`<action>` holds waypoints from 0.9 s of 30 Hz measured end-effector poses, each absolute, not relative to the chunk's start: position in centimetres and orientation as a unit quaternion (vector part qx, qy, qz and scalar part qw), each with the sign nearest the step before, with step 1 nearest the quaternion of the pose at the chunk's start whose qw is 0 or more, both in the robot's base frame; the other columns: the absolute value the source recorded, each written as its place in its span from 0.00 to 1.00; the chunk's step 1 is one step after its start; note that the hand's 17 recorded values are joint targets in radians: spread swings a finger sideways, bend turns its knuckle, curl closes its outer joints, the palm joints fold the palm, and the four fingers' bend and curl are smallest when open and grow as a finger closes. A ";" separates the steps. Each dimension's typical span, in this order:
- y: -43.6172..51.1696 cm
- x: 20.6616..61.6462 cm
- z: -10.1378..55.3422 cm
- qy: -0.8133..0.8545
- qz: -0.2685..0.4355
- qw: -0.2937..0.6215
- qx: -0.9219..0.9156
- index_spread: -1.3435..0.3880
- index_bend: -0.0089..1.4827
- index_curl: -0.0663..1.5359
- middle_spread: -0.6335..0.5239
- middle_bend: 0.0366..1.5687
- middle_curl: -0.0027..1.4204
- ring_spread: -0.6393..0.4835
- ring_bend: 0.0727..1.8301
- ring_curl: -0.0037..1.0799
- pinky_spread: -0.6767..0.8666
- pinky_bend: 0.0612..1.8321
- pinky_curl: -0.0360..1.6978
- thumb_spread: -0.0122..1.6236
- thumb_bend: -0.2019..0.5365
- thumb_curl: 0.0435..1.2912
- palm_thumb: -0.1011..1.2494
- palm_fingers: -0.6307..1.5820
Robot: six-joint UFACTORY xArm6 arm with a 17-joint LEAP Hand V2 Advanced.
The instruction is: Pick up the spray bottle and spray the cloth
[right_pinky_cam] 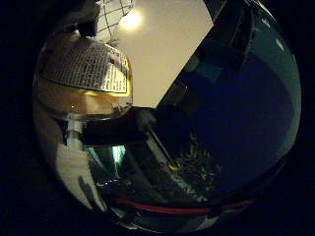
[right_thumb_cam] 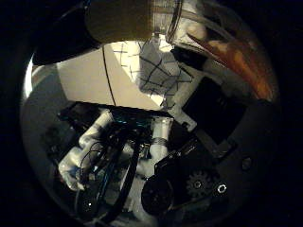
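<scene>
The spray bottle point(right_pinky_cam: 84, 79) lies close against the palm in the little finger side palm view. It has a printed white label and amber liquid below it. In the thumb side palm view its yellowish body point(right_thumb_cam: 128, 19) and an orange translucent part point(right_thumb_cam: 232, 57) run along the picture's edge. Robot arms and equipment show there as white and black shapes, beyond the table. A white finger part point(right_pinky_cam: 74, 133) lies by the bottle. A wide blue surface point(right_pinky_cam: 241, 118) lies beyond the bottle. It is not the cloth.
A white panel point(right_pinky_cam: 162, 44) and a bright lamp point(right_pinky_cam: 130, 18) are behind the bottle. The gridded cloth shows past the bottle. Something small and green point(right_pinky_cam: 197, 162) sits by the blue surface, with a red strip point(right_pinky_cam: 167, 208) beneath it.
</scene>
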State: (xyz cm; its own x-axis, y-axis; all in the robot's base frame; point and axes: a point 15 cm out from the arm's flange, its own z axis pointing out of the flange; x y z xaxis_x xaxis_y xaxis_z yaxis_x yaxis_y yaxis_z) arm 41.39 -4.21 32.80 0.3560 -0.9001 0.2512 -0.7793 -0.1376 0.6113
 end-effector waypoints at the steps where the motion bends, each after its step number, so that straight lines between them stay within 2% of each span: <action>1: -4.0 41.5 32.4 -0.558 -0.089 0.347 0.749 0.67 0.78 0.42 0.46 0.82 0.39 0.42 0.77 0.49 0.29 0.61 0.50 0.65 0.25 0.44 0.84 0.85; 9: -3.3 42.2 29.3 -0.559 -0.096 0.372 0.735 0.67 0.79 0.42 0.46 0.82 0.39 0.42 0.77 0.49 0.29 0.60 0.51 0.66 0.25 0.44 0.83 0.85; 17: -3.4 42.3 29.2 -0.561 -0.098 0.366 0.736 0.67 0.79 0.41 0.46 0.82 0.39 0.42 0.77 0.49 0.29 0.60 0.52 0.66 0.25 0.43 0.84 0.85; 22: -3.4 42.4 30.6 -0.574 -0.096 0.327 0.745 0.67 0.79 0.41 0.46 0.82 0.39 0.42 0.77 0.49 0.29 0.60 0.52 0.66 0.26 0.43 0.84 0.85; 27: 0.0 42.7 32.5 -0.575 -0.123 0.216 0.779 0.67 0.79 0.41 0.46 0.82 0.40 0.42 0.77 0.49 0.28 0.59 0.52 0.67 0.26 0.44 0.86 0.85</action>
